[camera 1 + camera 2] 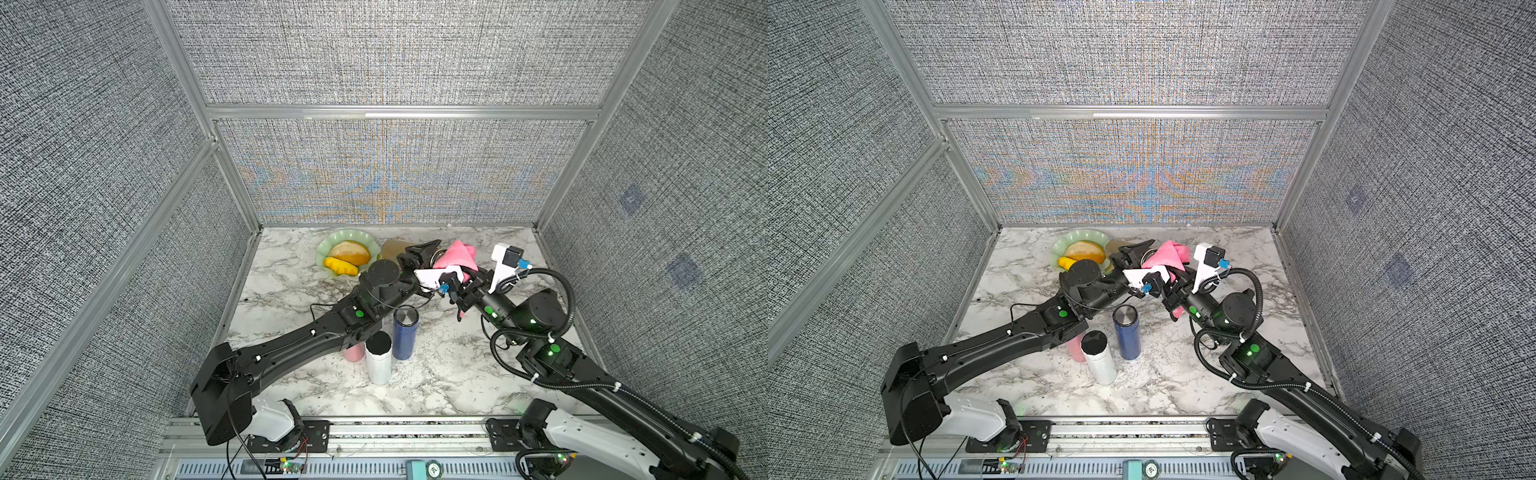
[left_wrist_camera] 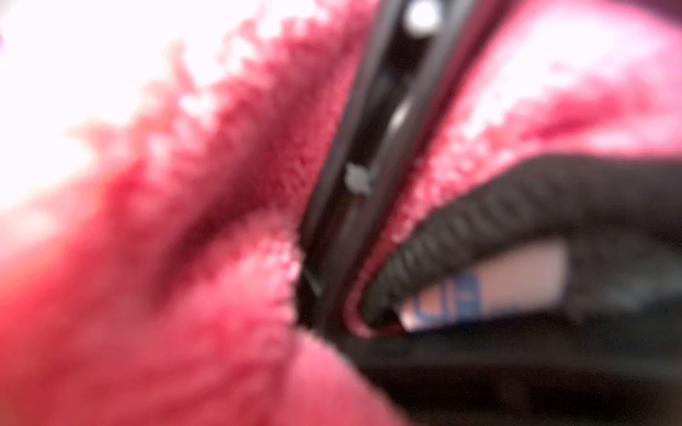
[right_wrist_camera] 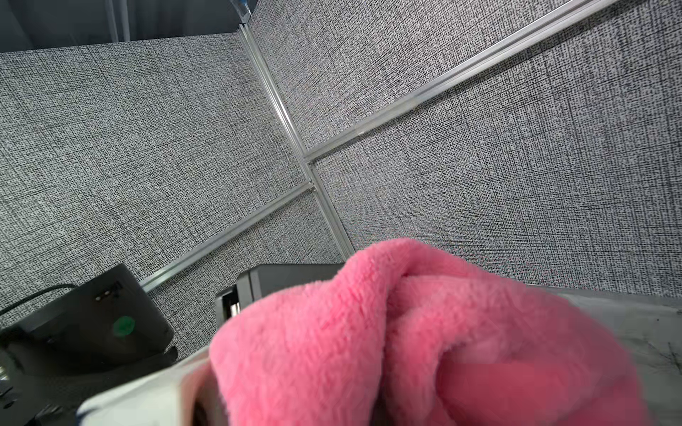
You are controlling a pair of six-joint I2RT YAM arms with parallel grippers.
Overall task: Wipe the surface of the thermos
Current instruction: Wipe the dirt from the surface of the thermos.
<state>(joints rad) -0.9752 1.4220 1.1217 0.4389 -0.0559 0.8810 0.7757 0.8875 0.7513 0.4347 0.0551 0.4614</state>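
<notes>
The left fingers [image 1: 424, 246] hold the thermos [image 1: 392, 249] tight and the right fingers [image 1: 471, 275] squeeze the pink cloth [image 1: 457, 255] against it, so the wiping looks started but not finished.

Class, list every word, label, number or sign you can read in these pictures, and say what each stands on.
Nothing can be read for certain.
Round emblem on the teal block at the front edge: too small to read.
Blue print on a pale label, left wrist view: blurred.
Faint square marks on the side wall: no letters legible.
</notes>
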